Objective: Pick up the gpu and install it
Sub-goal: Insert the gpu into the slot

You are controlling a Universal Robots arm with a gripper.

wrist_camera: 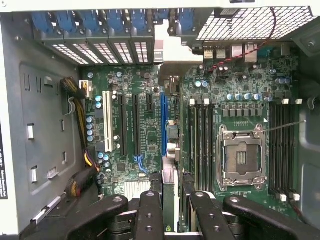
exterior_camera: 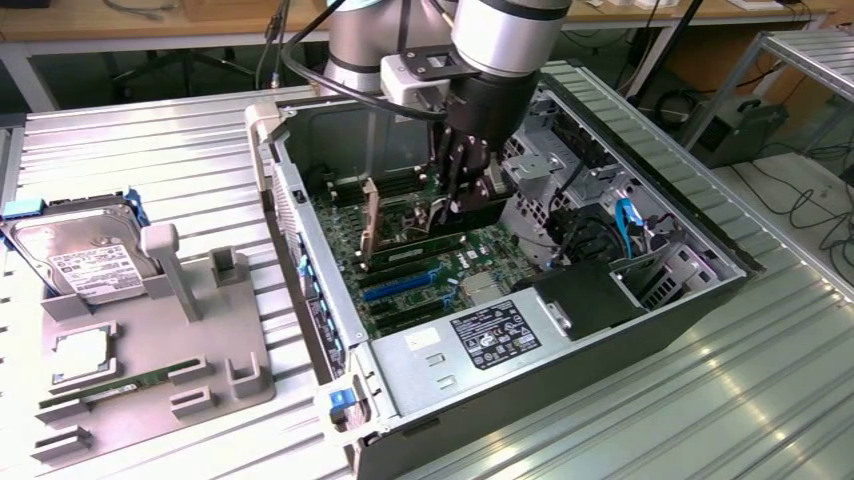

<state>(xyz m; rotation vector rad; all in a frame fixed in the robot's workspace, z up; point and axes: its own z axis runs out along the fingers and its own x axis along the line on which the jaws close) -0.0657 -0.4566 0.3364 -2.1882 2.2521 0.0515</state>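
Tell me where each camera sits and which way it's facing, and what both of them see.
Exterior view: off the arm, high up, angled down at the open computer case on the metal table; it shows the arm and its gripper inside the case.
Wrist view: on the wrist, facing into the case at the motherboard; it shows the black fingers with the gpu edge-on between them.
Shared: the case interior, the motherboard and its CPU socket.
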